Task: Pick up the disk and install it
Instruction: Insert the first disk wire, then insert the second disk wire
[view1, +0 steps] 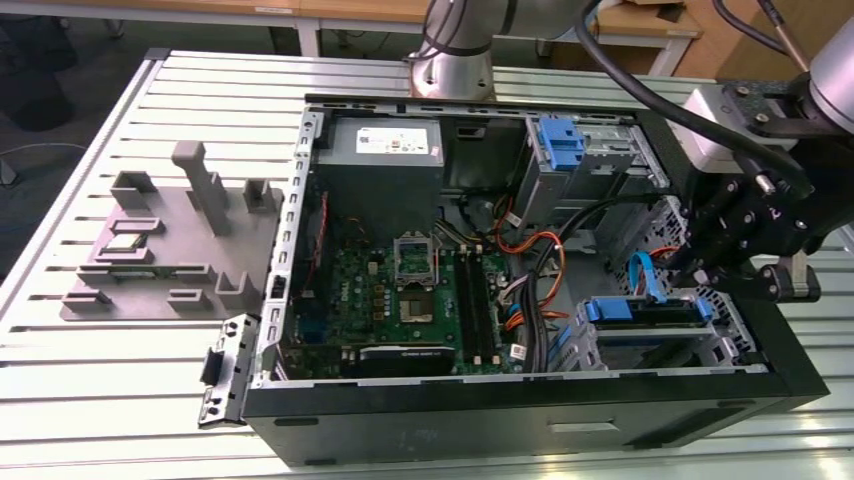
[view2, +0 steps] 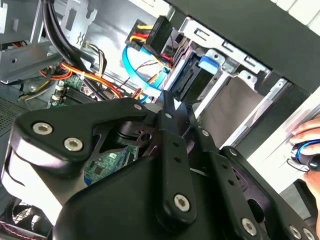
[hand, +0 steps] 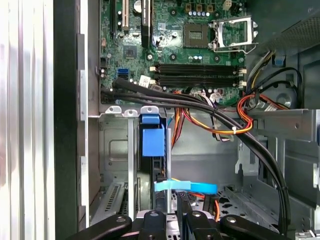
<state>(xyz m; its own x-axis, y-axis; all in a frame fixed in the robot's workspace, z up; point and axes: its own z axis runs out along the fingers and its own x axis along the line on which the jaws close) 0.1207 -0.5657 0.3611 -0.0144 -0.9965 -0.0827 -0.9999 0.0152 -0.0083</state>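
Observation:
The disk (view1: 643, 311) sits in the lower drive bay of the open computer case (view1: 534, 420), at the exterior view's right, its blue carrier frame facing up. In the first wrist view the disk (hand: 152, 142) stands edge-on in the bay slot, blue tab on top. In the second wrist view the disk (view2: 192, 77) lies just beyond the gripper's tip. My gripper (view1: 742, 275) hovers beside and slightly above that bay, over the case's right wall. It also appears in both wrist views (hand: 172, 221) (view2: 167, 102) with nothing seen in it.
A grey power-supply box (view1: 380, 145) and an upper drive cage with a blue latch (view1: 561, 145) fill the case's far side. The motherboard (view1: 400, 290) and black, orange and blue cables (hand: 220, 120) lie close to the bay. A grey fixture block (view1: 160, 240) stands on the table. A person's hand (view2: 306, 145) rests outside the case.

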